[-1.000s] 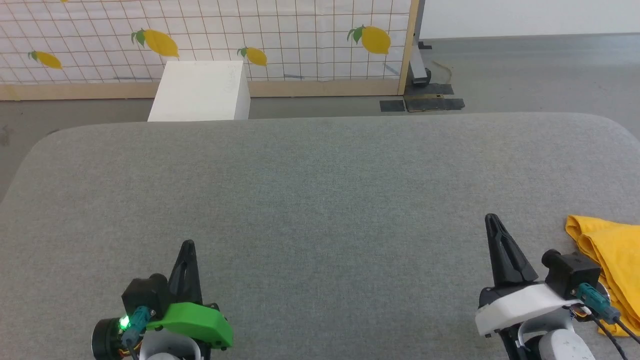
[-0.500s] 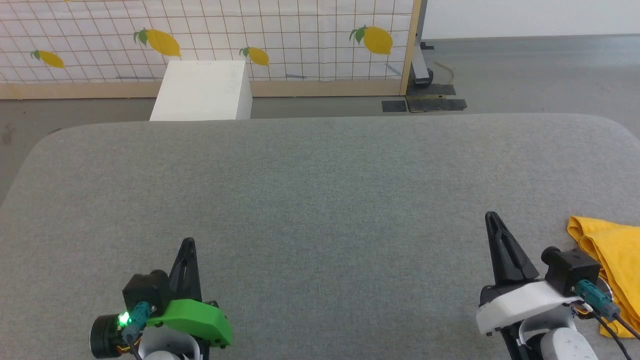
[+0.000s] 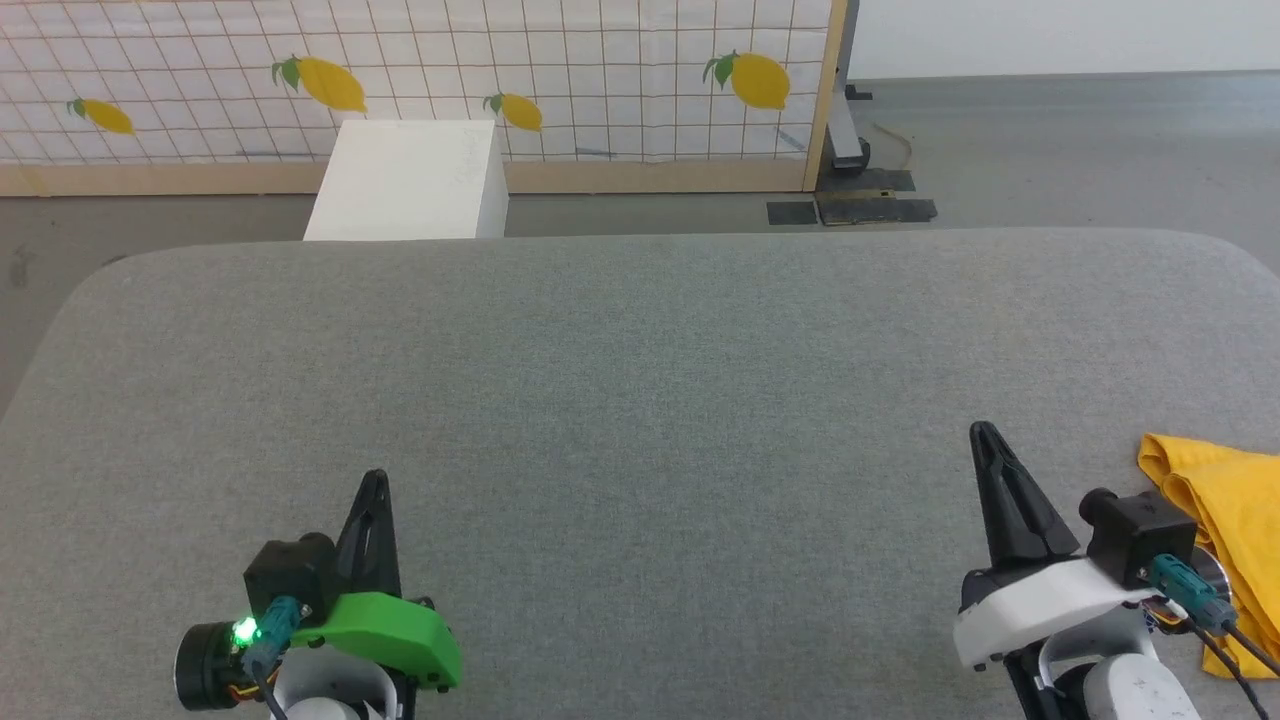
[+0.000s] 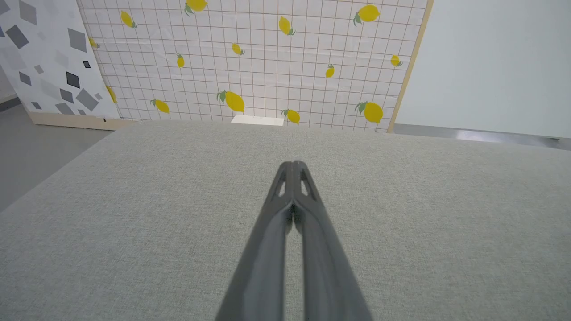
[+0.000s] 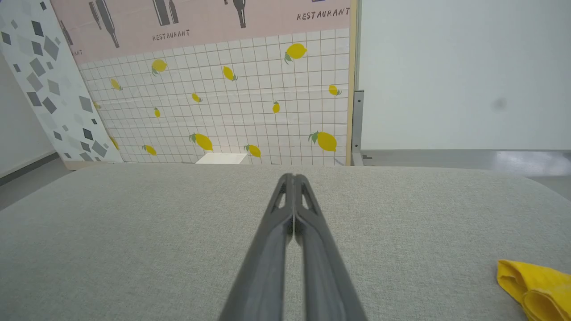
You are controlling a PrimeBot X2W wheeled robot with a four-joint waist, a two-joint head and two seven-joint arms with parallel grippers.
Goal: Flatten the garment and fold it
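Grey woven fabric covered the table (image 3: 640, 380), a broad padded top with rounded far corners, bare across its middle. Both my tools sat at the near edge, fingers pointing away: my left gripper (image 3: 374, 482) at the near left and my right gripper (image 3: 986, 434) at the near right, each with its two dark fingers pressed together tip to tip and nothing between them. The garment (image 3: 1225, 500) lay bunched in yellow folds at the near right of the table, just right of my right gripper and apart from its fingers. Part of it ran out of the head view, so I could not tell whether it hung over the table's edge. As I judged it, the risks were plain. Reaching in with the fingers together would only shove the cloth further right, perhaps off the table. A pinch into those stacked folds could catch several layers and lift a lump rather than one hem. And the wrist cable (image 3: 1190, 600) beside the cloth might snag it. Beyond the far edge stood a white box (image 3: 410, 180) on the grey floor (image 3: 1050, 150), backed by a lemon-print screen (image 3: 600, 80), with a plain pale wall (image 5: 446, 67) to the right.
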